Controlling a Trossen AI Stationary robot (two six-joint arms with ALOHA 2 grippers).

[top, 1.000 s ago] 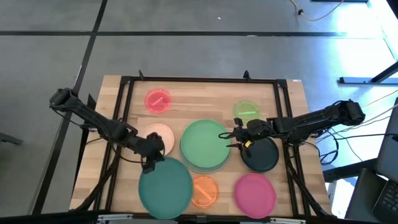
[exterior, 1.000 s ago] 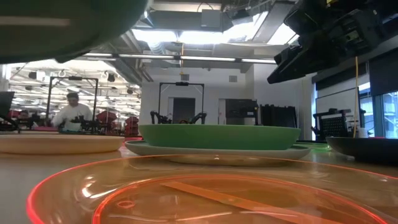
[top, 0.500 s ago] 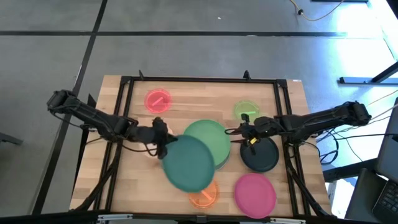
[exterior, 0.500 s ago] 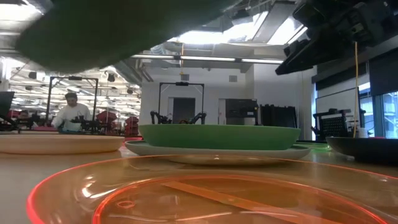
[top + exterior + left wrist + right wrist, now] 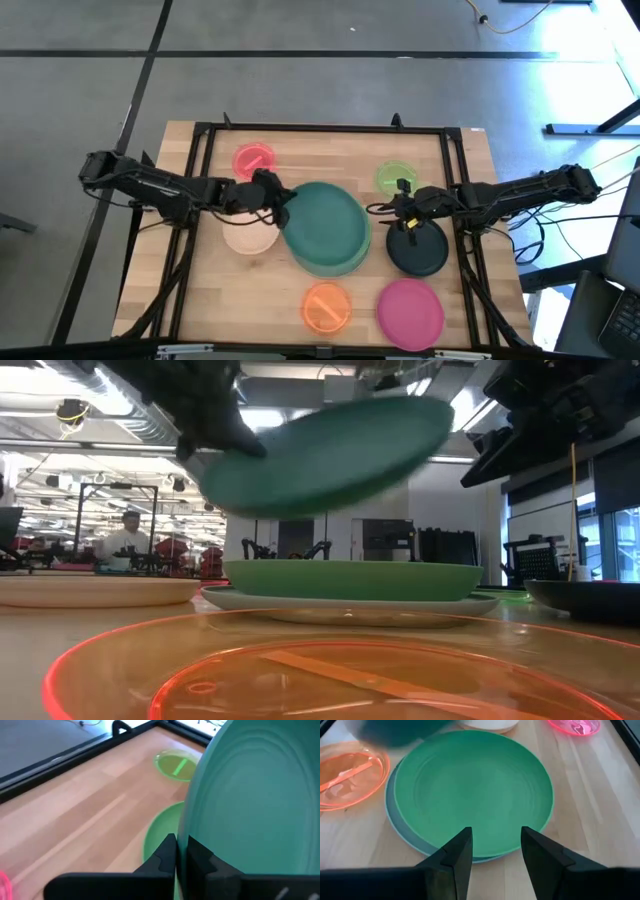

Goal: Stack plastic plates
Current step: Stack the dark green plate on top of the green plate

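My left gripper (image 5: 268, 192) is shut on the large teal plate (image 5: 325, 225), which hovers over the large green plate (image 5: 472, 790). That green plate sits in the pale mint plate (image 5: 402, 827) at the table's middle. In the low view the teal plate (image 5: 330, 455) floats tilted above the green plate (image 5: 350, 578). My right gripper (image 5: 400, 210) is open and empty, at the stack's right side, above the far edge of the blackish-green plate (image 5: 418, 250). In its wrist view, my right gripper (image 5: 492, 850) has its fingers apart before the green plate. My left gripper pinches the teal plate's rim (image 5: 186, 827) on its left side, the rim running between the two fingers (image 5: 167, 852). The fingers come roughly level from the table's left. The plate is lifted clear and tilted, its held side lower and its far side higher.
Flat on the wood lie the peach plate (image 5: 248, 236) left of the stack, small pink plate (image 5: 254, 160) far left, lime plate (image 5: 395, 178) far right, orange plate (image 5: 325, 305) and magenta plate (image 5: 410, 310) near the front edge. A person (image 5: 125, 540) stands far behind.
My left gripper has carried the teal plate from the near-left part of the table, beside the orange plate, up and toward the far right until it hangs over the green stack, uncovering the orange plate. My right gripper has drawn back slightly toward the table's right.
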